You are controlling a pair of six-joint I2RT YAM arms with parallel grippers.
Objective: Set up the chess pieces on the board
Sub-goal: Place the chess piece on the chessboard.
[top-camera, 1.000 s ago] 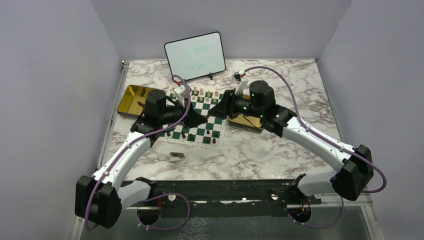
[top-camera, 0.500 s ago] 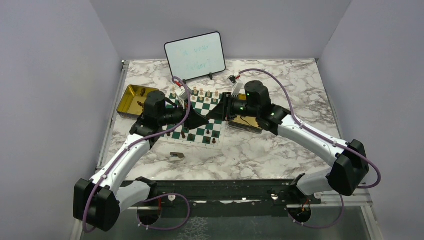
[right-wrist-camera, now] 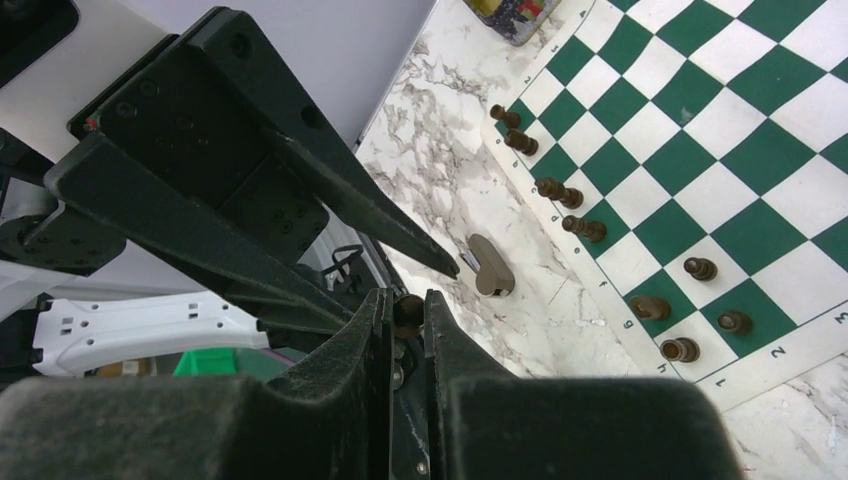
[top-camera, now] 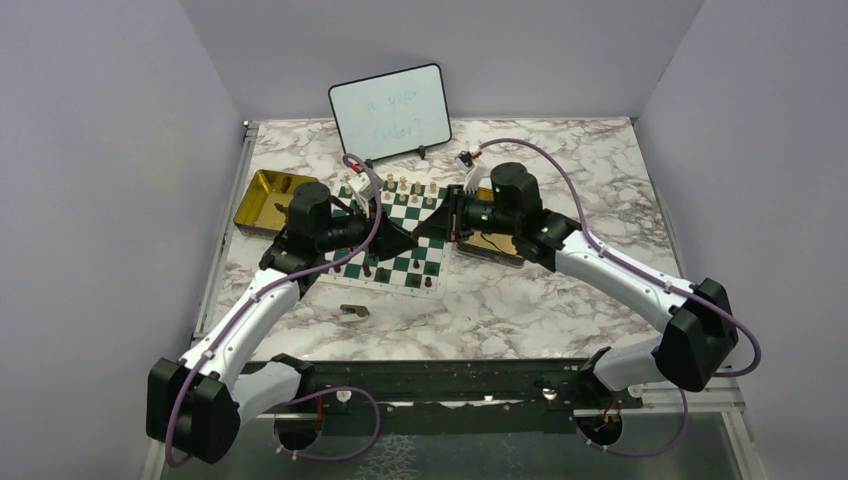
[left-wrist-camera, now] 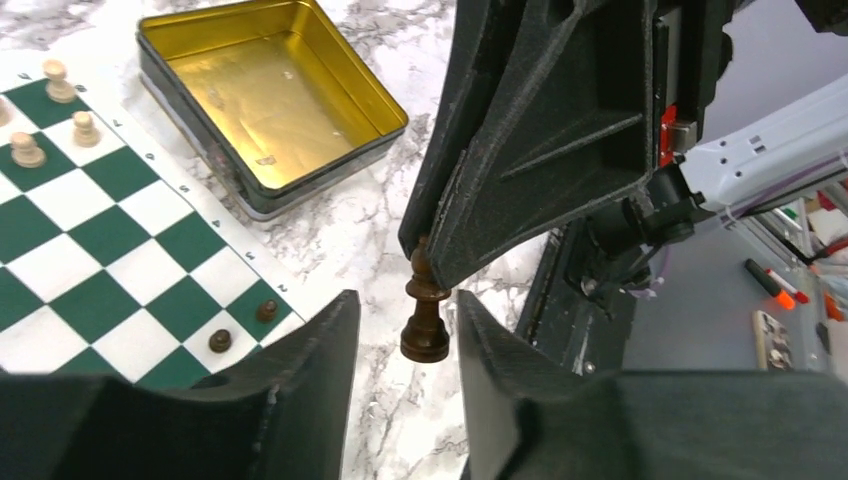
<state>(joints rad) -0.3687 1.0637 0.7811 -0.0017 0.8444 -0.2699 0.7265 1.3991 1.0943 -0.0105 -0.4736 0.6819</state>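
White arms (top-camera: pixel 250 305); black joints (top-camera: pixel 310 208); purple cables (top-camera: pixel 520 140).

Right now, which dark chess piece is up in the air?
The dark piece pinched by the right gripper; the dark ones below rest on the board.

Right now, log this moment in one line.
phase: handover | left end effector: open around dark piece | right end effector: shut on its top | board: partly set

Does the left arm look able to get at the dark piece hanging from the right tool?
Probably yes: the dark piece hangs from the right tool between the jaws of the open left tool, nothing in the way.
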